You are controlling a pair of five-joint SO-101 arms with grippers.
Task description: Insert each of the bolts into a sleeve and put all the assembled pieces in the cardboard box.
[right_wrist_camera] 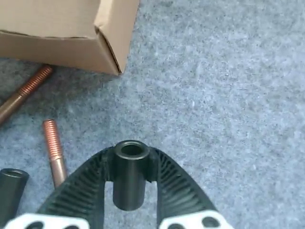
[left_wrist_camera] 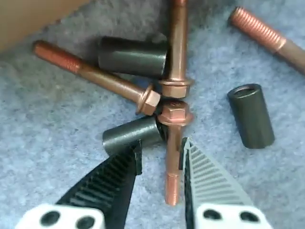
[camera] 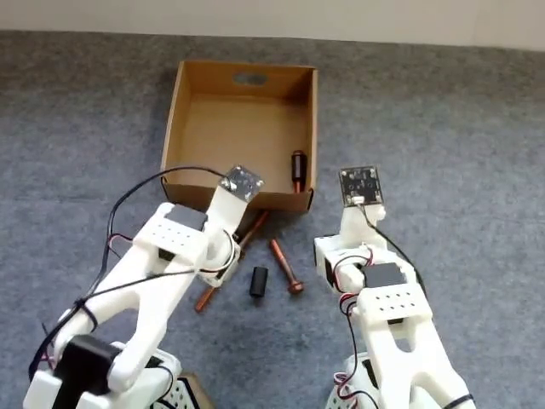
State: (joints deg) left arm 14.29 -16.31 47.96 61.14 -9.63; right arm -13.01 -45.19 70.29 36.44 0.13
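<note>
My left gripper (left_wrist_camera: pixel 161 147) is open low over a pile on the grey carpet, its fingers on either side of a copper bolt (left_wrist_camera: pixel 171 157) without pinching it. Around that bolt lie two more bolts (left_wrist_camera: pixel 95 76) (left_wrist_camera: pixel 177 43), a fourth bolt (left_wrist_camera: pixel 267 36) and three black sleeves (left_wrist_camera: pixel 133 56) (left_wrist_camera: pixel 131 135) (left_wrist_camera: pixel 251 114). My right gripper (right_wrist_camera: pixel 131 157) is shut on a black sleeve (right_wrist_camera: pixel 128 176), held upright with its bore facing the camera. The cardboard box (camera: pixel 183 128) stands behind both arms, with one bolt-in-sleeve piece (camera: pixel 298 170) lying along its right wall.
In the high view a loose sleeve (camera: pixel 258 281) and a bolt (camera: pixel 283 266) lie between the two arms, close to the box's front wall. The box corner (right_wrist_camera: pixel 109 43) is near my right gripper. Open carpet (camera: pixel 460 170) spreads to the right.
</note>
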